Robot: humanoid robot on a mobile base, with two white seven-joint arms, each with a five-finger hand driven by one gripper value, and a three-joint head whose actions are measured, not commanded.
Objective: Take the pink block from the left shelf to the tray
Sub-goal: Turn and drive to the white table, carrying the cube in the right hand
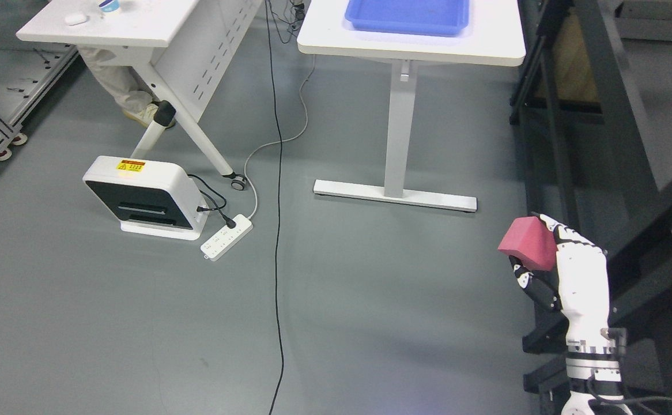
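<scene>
One right hand (555, 265) shows at the lower right, fingers curled around the pink block (527, 243), held above the floor. Carry it level, grip firm, toward the blue tray (406, 24) on the far white table (486, 49), well apart.

White power strip (226, 237) beside charger (143, 196)

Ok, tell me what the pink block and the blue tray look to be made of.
Pink block: likely foam or sponge, judging by its matte, slightly grainy faces with no shine, held in the right robot hand. Blue tray: probably moulded plastic, with a smooth uniform colour, rounded raised rim and soft sheen. Neither can be confirmed by look alone.
</scene>
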